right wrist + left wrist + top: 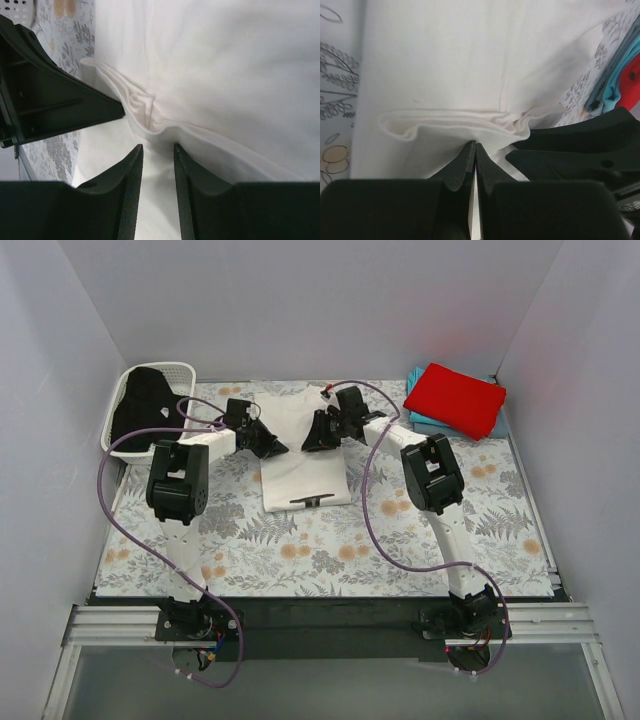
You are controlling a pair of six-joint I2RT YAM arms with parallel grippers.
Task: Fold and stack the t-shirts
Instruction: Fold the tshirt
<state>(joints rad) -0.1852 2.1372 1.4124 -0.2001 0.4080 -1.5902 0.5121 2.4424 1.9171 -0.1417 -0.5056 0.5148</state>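
The white t-shirt point(305, 480) lies partly folded in the middle of the table, with a black print at its near edge. Both grippers meet at its middle. My left gripper point(474, 145) is shut, its tips pinching the folded edge of the white t-shirt point(445, 65). My right gripper point(156, 147) is open, its jaws either side of the folded edge of the white t-shirt point(225, 75), not clamping it. The red t-shirt point(455, 400) lies folded on the teal one point(422, 422) at the back right. The black t-shirt point(140, 405) is in the basket.
The white lattice basket point(180, 370) stands at the back left. The floral table cloth point(330, 550) covers the table. White walls close in the back and sides. The two grippers are almost touching; the right one shows in the left wrist view point(580, 145).
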